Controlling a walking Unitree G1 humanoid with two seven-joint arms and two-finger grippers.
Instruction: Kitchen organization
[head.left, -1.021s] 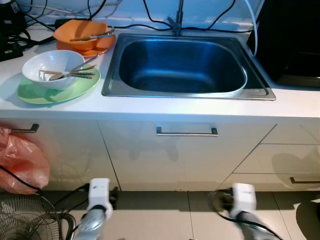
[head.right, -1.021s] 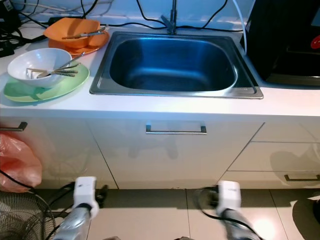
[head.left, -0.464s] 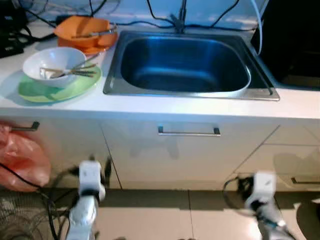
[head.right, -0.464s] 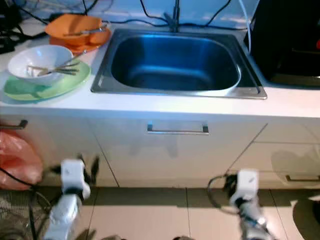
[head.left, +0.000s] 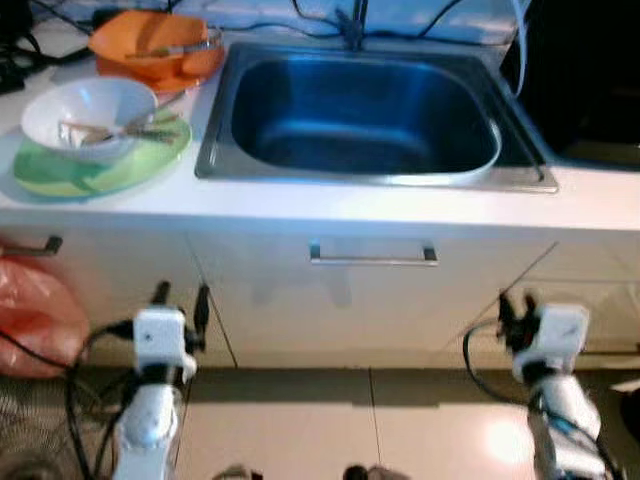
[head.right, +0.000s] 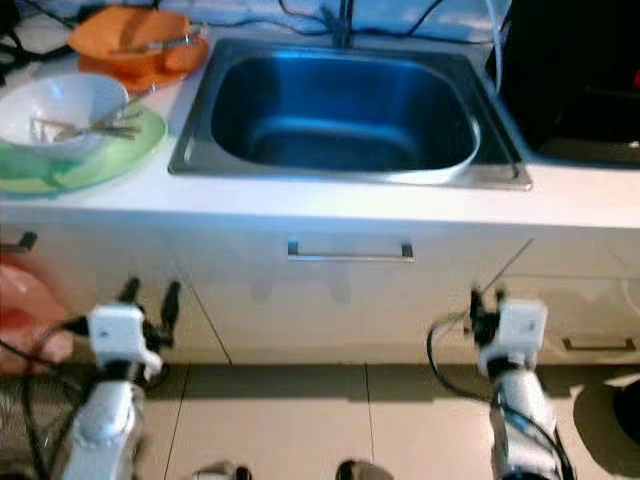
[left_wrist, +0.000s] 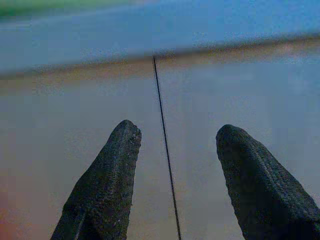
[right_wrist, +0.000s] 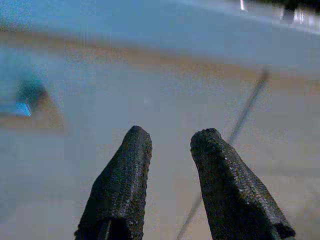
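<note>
Left eye view: a white desk (head.left: 330, 205) runs across the frame with a steel sink (head.left: 365, 112) sunk into its middle, the tap base at the back edge. Toward the desk's left end a white bowl (head.left: 88, 110) holding chopsticks (head.left: 120, 128) sits on a green plate (head.left: 100, 165), close to the front edge. Behind it, near the back left corner, an orange bowl (head.left: 150, 50) with utensils rests on an orange plate. A dark appliance (head.left: 585, 80) stands at the right end. Below the front edge are white cabinet doors, the middle one with a metal bar handle (head.left: 372, 256). A reddish plastic bag (head.left: 40, 315) hangs low at the left. The left pincer (head.left: 180, 297) is raised in front of the cabinet, below the green plate, its two black fingers apart and holding nothing. The right pincer (head.left: 515, 306) is raised before the drawers under the desk's right part, fingers slightly apart and empty.

Right eye view: the same scene, somewhat blurred; both pincers sit below the desk's front edge, well apart from the dishes.

Left wrist view: the left pincer's fingers (left_wrist: 102, 192) stand wide apart, empty, facing the cabinet front, with a door seam running between them.

Right wrist view: the right pincer's fingers (right_wrist: 122, 192) are a little apart, gripping nothing, pointed at the pale cabinet front.
</note>
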